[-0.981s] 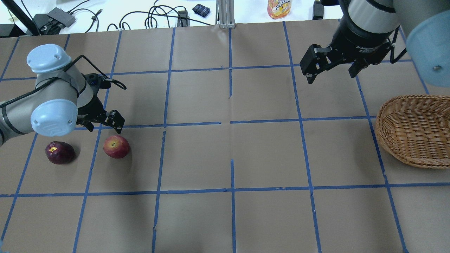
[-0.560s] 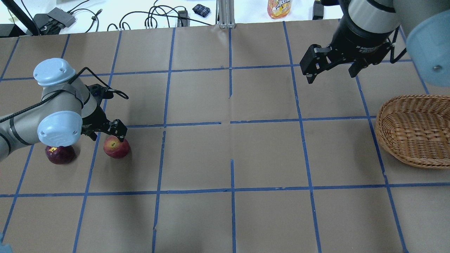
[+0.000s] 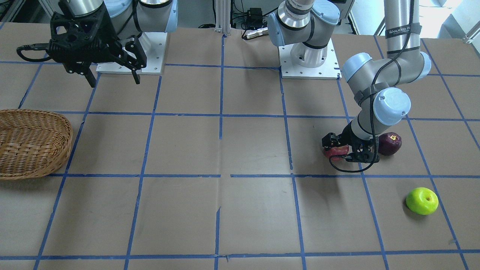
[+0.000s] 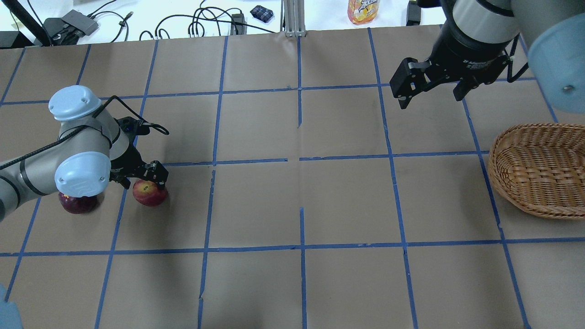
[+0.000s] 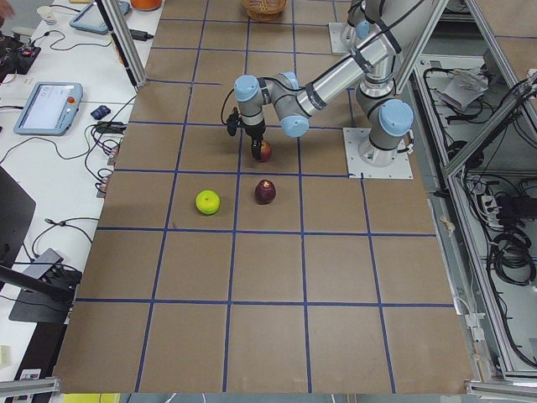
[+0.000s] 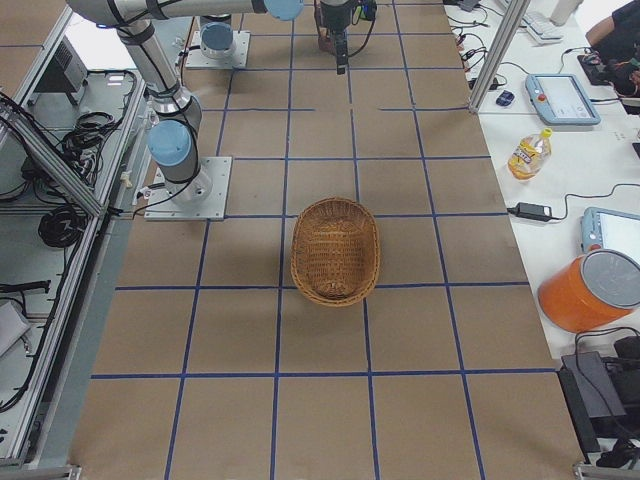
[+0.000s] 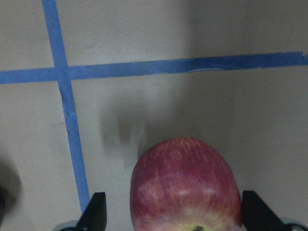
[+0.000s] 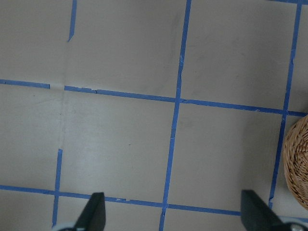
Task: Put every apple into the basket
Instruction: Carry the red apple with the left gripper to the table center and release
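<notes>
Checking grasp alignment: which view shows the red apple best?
Left wrist view: the red apple sits large between the open jaws of the left gripper. Overhead and front: partly hidden by that gripper; left side view, tiny; others, nothing.

The black strap (image 3: pixel 403 29) on the left arm (image 3: pixel 398 52) carries white lettering, approximately "WANJEED". Small white print on the right gripper (image 4: pixel 430 101) body is too blurred to read. The bottle (image 4: pixel 363 10) label is illegible.
</notes>
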Robot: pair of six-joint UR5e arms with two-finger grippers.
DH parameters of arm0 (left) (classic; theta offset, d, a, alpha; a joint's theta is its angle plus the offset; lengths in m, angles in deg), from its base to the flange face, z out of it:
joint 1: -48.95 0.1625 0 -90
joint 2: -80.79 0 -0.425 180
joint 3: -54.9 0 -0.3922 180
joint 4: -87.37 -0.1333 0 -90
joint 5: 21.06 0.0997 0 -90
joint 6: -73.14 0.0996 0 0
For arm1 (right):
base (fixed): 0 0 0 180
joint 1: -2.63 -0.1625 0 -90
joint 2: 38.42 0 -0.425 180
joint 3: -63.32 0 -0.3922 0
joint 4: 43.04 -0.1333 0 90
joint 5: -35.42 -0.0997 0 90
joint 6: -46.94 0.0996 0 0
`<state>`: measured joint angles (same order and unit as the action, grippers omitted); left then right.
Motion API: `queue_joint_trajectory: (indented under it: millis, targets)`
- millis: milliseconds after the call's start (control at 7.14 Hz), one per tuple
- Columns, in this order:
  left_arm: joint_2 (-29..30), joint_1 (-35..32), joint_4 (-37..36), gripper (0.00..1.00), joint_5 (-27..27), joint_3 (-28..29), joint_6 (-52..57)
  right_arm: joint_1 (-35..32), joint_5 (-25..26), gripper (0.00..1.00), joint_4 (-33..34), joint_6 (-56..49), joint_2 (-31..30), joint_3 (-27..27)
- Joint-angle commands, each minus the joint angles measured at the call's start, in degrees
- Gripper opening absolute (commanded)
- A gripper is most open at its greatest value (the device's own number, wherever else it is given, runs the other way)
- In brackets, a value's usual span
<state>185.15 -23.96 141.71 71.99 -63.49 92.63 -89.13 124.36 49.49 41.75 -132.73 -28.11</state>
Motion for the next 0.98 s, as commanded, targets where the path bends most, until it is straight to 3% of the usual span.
queue_joint_trajectory:
  millis: [0,140,280,420,560,841]
  targets:
    - [0.33,0.13,-0.98,0.96,-0.77,-0.09,0.28,0.00,0.09,1.00,0.02,0.00,0.00,-0.06]
    - [0.33,0.05,-1.24,0.59,-0.68,-0.09,0.46,-0.09,0.17,1.00,-0.07,0.00,-0.09,-0.15]
    - [-0.02,0.05,-1.33,0.01,-0.86,0.69,1.07,-0.09,0.09,1.00,0.02,0.00,-0.35,-0.15]
    - [-1.33,-0.13,-0.55,0.00,-1.03,0.70,0.81,-0.09,0.09,1.00,0.02,0.00,-0.44,-0.32]
    - [-3.43,-1.61,1.28,0.00,-5.39,0.88,-1.89,-0.09,0.00,1.00,0.37,0.00,-0.79,-1.37]
    - [-6.52,-10.62,2.62,0.00,-12.08,2.62,-15.46,-0.09,0.00,1.00,0.81,0.00,-1.40,-2.08]
